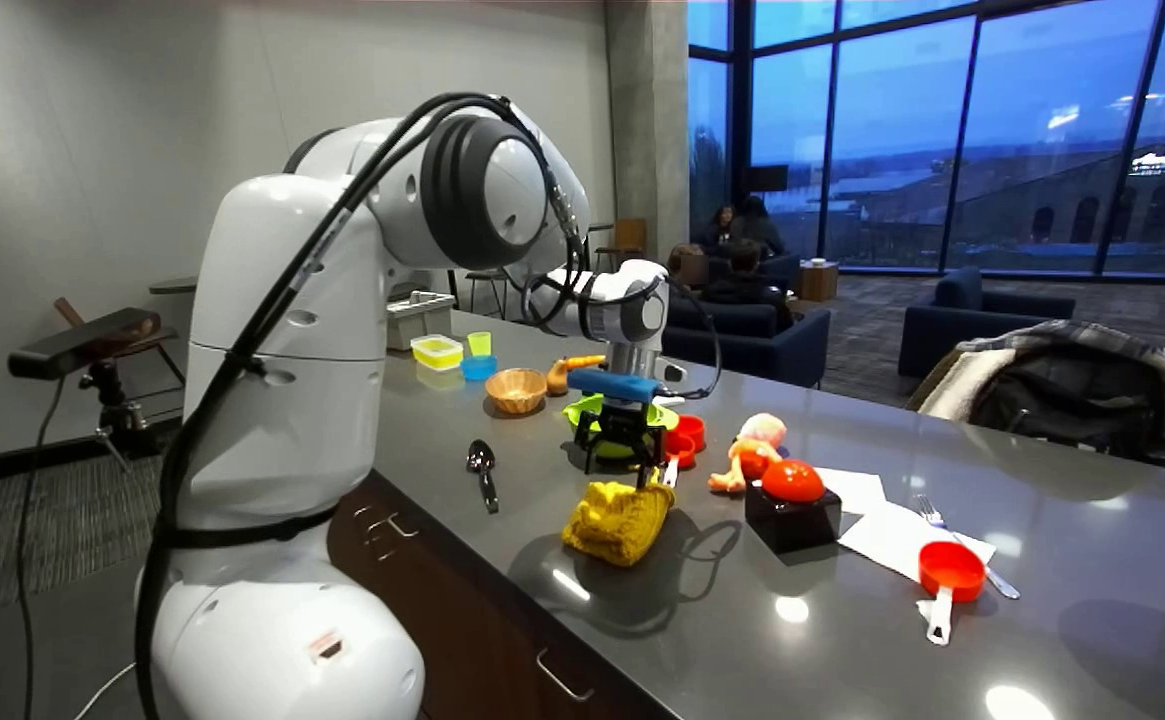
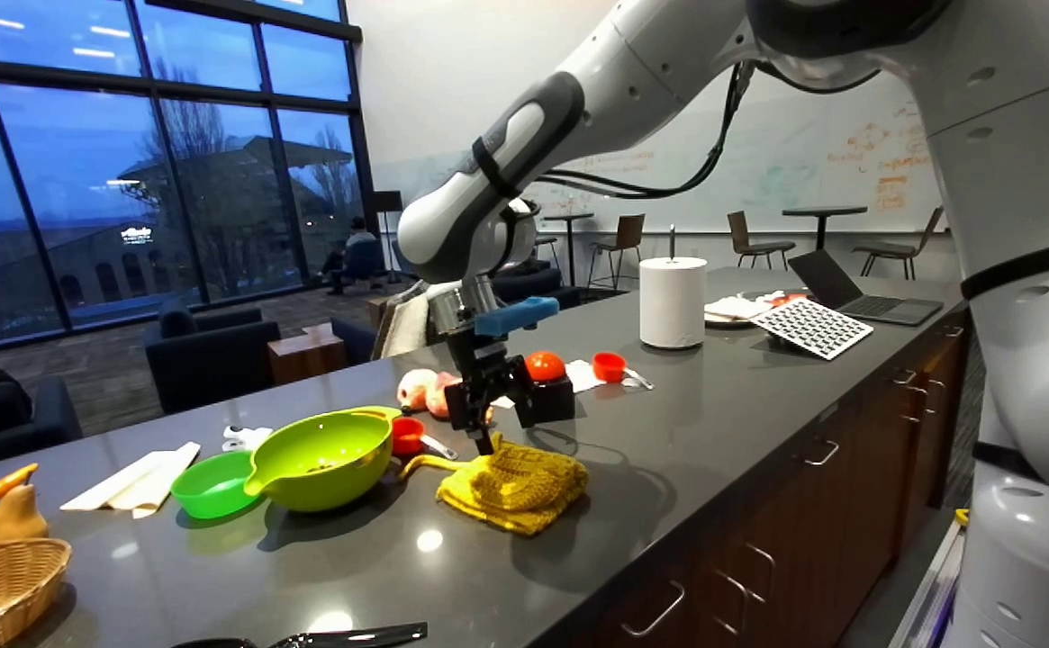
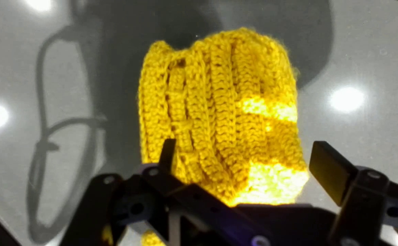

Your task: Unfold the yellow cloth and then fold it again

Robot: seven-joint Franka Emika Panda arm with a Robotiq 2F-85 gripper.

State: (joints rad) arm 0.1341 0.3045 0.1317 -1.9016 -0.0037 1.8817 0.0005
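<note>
1. Glossy dark grey countertop (image 2: pixel 218 576) stretches beneath the black two-fingered gripper (image 3: pixel 248 155), its fingers wide apart.
2. Bright yellow ribbed-knit cloth (image 3: pixel 219 102) lies bunched just below the gripper; whether they touch is unclear.
3. Round lime-green spouted bowl (image 2: pixel 326 459) sits near the gripper.

Countertop (image 1: pixel 862 670), dark grey and glossy. Near its front: yellow cloth (image 2: pixel 524 490), bunched; black spoon (image 1: pixel 482 462). Toward one end, in an exterior view: wicker basket (image 1: pixel 517 404), squash (image 1: pixel 557 379) just beside it, blue bowl (image 1: pixel 479 370), yellow-green cup (image 1: pixel 480 344), rectangular tub (image 1: pixel 437 356), grey bin (image 1: pixel 422 324). Mid-counter: lime-green bowl (image 2: pixel 335 486), just beside a green dish (image 2: pixel 213 501); folded napkin (image 2: pixel 141 477) nearby. Black box (image 1: pixel 792 522) topped by a red dome (image 1: pixel 792 481), near white napkins (image 1: pixel 907 540); red measuring cup (image 1: pixel 952 578) just beside these. Toward the opposite end: paper towel roll (image 2: pixel 672 306), upright; laptop (image 2: pixel 889 309), open; gridded panel (image 2: pixel 812 328), tilted.
</note>
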